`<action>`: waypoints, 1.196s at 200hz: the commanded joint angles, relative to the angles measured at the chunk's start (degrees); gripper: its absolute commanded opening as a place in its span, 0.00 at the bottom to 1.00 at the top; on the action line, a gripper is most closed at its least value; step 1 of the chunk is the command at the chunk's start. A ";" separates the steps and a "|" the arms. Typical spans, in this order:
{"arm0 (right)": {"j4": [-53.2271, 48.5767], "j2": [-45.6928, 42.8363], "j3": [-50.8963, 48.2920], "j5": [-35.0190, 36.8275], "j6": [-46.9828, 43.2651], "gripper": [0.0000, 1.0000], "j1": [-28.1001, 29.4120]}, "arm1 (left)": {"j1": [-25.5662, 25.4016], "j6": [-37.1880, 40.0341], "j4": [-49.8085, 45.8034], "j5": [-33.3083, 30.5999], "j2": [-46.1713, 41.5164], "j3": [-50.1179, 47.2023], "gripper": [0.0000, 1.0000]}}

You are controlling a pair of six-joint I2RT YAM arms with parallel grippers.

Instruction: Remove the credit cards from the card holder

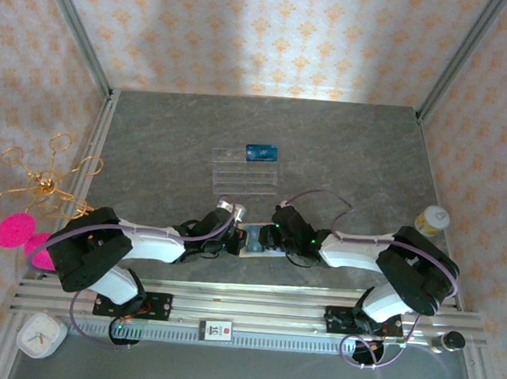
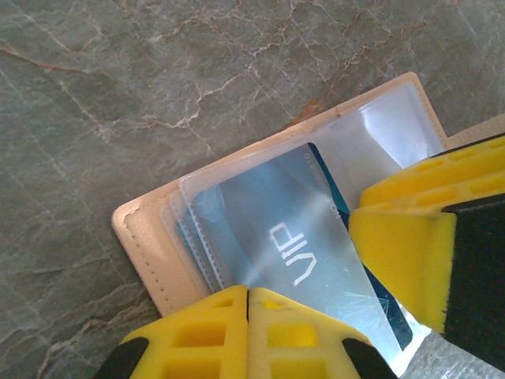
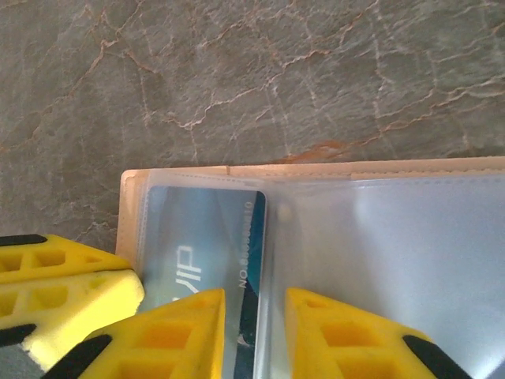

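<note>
L claw (image 2: 248,296) is pressed together at the left end of the card holder (image 2: 146,241), which lies open on the table (image 1: 152,138) just ahead of the arm bases. Can't tell whether it pinches the clear sleeve. R claw (image 3: 254,298) is slightly spread, tips either side of the edge of a credit card (image 3: 197,237), blue w/ "VIP" lettering, still inside the sleeve. Farther out: clear tray (image 1: 244,178), w/ a second blue card (image 1: 262,151) at its far right.

a staged lab booth: wallpapered panels (image 1: 274,33) on aluminium framing (image 1: 73,26) around a grey marble-look tabletop (image 1: 152,138).
</note>
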 commanded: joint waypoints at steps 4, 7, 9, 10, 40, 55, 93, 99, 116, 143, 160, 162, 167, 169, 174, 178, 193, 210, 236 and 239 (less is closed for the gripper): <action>-4.61 -1.26 -0.41 4.83 -0.16 0.27 -0.30 | 1.05 1.72 -5.00 -1.79 0.34 -1.61 0.02; -4.85 -1.33 -0.29 4.94 -0.27 0.27 -0.33 | 1.14 1.73 -5.07 -1.81 0.21 -1.57 0.02; -4.90 -1.40 -0.23 4.97 -0.26 0.27 -0.29 | 1.16 1.73 -5.08 -1.81 0.06 -1.57 0.02; -5.00 -1.51 -0.20 5.02 -0.34 0.27 -0.28 | 1.21 1.73 -5.13 -1.79 -0.03 -1.57 0.02; -4.83 -7.56 -0.52 4.17 -2.21 0.27 -0.28 | 0.87 2.16 -7.05 -1.65 -6.25 -0.86 0.08; -4.97 -9.24 0.06 1.17 -3.93 0.27 -0.34 | 0.06 2.51 -7.33 -2.17 -9.00 -0.41 0.10; -1.94 -5.15 0.41 -5.55 -3.82 0.26 -0.62 | -0.77 2.19 -5.10 -0.57 -3.33 1.32 0.08; -1.02 -4.37 0.27 -6.70 -3.64 0.26 -0.62 | -0.77 2.04 -4.17 -0.31 -2.63 1.16 0.08; 0.96 -2.36 -0.22 -8.49 -2.90 0.26 -0.67 | -0.84 1.67 -2.62 -0.02 -0.59 1.02 0.07; 2.28 -0.49 -1.10 -8.99 -2.36 0.26 -0.62 | -0.85 1.62 -3.29 -0.73 0.76 1.02 0.05; 1.33 -0.05 -1.53 -7.32 -1.89 0.26 -0.63 | -0.77 1.64 -4.34 -1.38 0.99 0.69 0.02; 1.17 -0.05 -1.59 -6.93 -1.76 0.26 -0.62 | -0.77 1.64 -4.37 -1.41 0.96 0.60 0.01; 0.66 -0.27 -1.74 -6.05 -1.67 0.25 -0.62 | -0.79 1.64 -4.36 -1.43 1.03 0.40 0.00; 0.45 -0.41 -1.84 -5.49 -1.57 0.25 -0.62 | -0.77 1.64 -4.31 -1.43 1.08 0.44 0.00; -0.23 -0.71 -2.05 -4.35 -1.50 0.25 -0.62 | -0.77 1.64 -4.31 -1.36 1.07 0.09 0.00; -0.64 -0.98 -2.18 -3.52 -1.38 0.25 -0.62 | -0.77 1.70 -4.25 -1.42 1.12 -0.10 0.00; -1.49 -2.11 -2.78 -1.99 -1.37 0.25 -0.62 | -0.77 1.46 -3.48 -0.84 1.68 -0.66 0.00; -1.83 -2.36 -2.86 -2.05 -1.29 0.25 -0.62 | -0.78 1.25 -2.70 -0.45 2.56 -0.86 0.00; -2.94 -5.22 -2.86 -0.52 -1.06 0.25 -0.58 | -0.69 1.71 -5.43 -1.65 -1.18 -0.81 0.00; -2.91 -5.88 -2.82 -0.47 -1.24 0.25 -0.62 | -0.71 1.83 -5.75 -1.89 -2.22 -0.90 0.00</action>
